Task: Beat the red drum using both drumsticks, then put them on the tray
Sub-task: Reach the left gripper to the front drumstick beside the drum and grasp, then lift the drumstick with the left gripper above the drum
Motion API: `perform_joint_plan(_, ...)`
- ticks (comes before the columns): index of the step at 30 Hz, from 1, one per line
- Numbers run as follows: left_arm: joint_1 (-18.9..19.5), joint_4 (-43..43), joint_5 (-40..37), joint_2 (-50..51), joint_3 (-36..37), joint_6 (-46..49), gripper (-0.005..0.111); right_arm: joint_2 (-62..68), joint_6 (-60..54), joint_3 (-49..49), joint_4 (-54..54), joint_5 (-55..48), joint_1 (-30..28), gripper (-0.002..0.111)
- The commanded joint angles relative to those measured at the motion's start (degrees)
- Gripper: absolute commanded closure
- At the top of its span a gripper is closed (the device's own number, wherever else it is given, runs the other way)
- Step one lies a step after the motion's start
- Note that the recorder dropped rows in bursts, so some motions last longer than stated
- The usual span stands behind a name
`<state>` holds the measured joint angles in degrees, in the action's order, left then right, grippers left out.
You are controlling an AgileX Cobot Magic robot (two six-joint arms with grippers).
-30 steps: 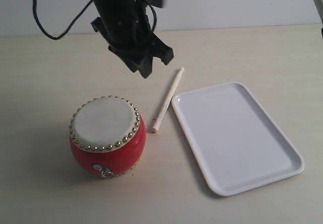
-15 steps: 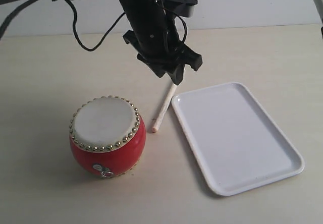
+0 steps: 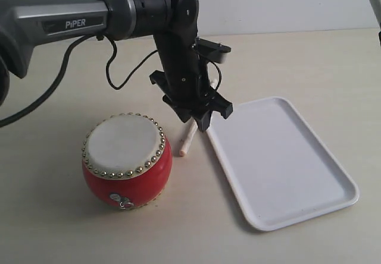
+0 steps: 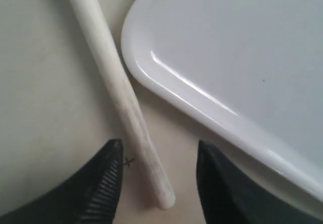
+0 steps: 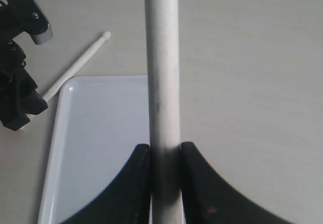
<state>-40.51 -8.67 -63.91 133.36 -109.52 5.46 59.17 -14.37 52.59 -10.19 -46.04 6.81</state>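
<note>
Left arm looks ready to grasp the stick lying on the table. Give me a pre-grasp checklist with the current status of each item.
1. Left gripper open: ok, jaws about half open.
2. Loose drumstick within the jaws: ok, it runs through the gap, nearer one finger.
3. Tray out of the closing path: cannot tell; its rounded corner lies right by the other finger.
4. Fingertips low enough to grip the stick: cannot tell.
5. Red drum apart from the left gripper: ok.
6. Right gripper holding the other drumstick: ok, jaws closed on it.
</note>
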Motion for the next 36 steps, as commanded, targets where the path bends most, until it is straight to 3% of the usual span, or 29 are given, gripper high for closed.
perform_joint_plan(1,-0.2,0.3,1.0,1.2,-0.4,0.1,0.061,-0.5,-0.5,-0.2,-0.3,0.9,-0.1,0.108)
perform_joint_plan(9,-0.2,1.3,4.7,1.6,-0.4,0.1,0.061,-0.5,-0.7,-0.2,-0.3,0.9,-0.1,0.108)
perform_joint_plan(32,-0.2,2.3,0.3,4.3,-0.4,-0.2,0.061,-0.5,-0.9,-0.2,-0.2,1.1,-0.1,0.108)
perform_joint_plan(34,0.0,2.3,-0.2,4.3,-0.4,-0.2,0.065,-0.5,-0.9,-0.2,-0.2,1.1,-0.1,0.108)
perform_joint_plan(36,0.0,2.3,-0.6,4.3,-0.4,-0.2,0.084,-0.5,-0.9,-0.2,-0.2,1.1,-0.1,0.108)
